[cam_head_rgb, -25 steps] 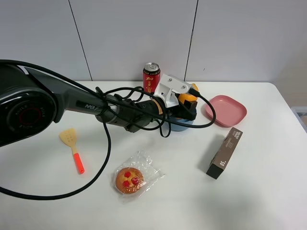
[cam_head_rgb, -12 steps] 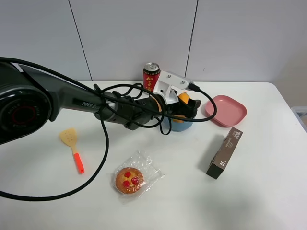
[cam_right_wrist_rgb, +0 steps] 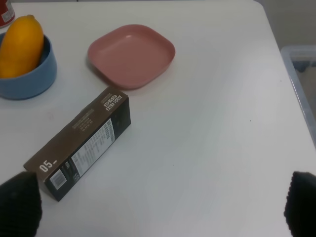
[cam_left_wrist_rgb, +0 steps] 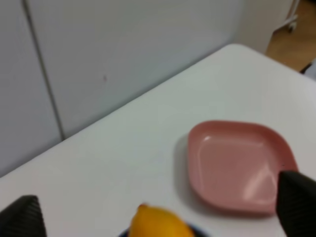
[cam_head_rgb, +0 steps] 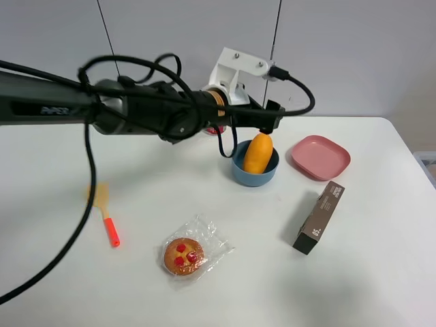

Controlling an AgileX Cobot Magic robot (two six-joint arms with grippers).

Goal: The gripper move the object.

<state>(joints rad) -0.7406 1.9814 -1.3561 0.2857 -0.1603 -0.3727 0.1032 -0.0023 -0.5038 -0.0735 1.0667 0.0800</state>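
The yellow-orange mango (cam_head_rgb: 258,153) lies tilted in the blue bowl (cam_head_rgb: 246,176) at the middle of the table. It also shows in the right wrist view (cam_right_wrist_rgb: 19,46), and its tip shows in the left wrist view (cam_left_wrist_rgb: 158,225). My left gripper (cam_head_rgb: 264,122) hangs above the bowl's far side, clear of the mango, with a white bracket over it. Its jaws are wide apart and empty in the left wrist view (cam_left_wrist_rgb: 159,213). My right gripper (cam_right_wrist_rgb: 160,205) is open and empty over the table's right part. It is out of the exterior view.
A pink plate (cam_head_rgb: 320,157) lies right of the bowl. A brown box (cam_head_rgb: 319,218) lies in front of the plate. A wrapped pastry (cam_head_rgb: 185,254) lies at the front middle and a yellow spatula (cam_head_rgb: 103,208) at the left. A red can (cam_head_rgb: 216,129) is mostly hidden behind the left arm.
My left gripper has let go of the mango, which now rests in the blue bowl. The left arm has risen well above the table.
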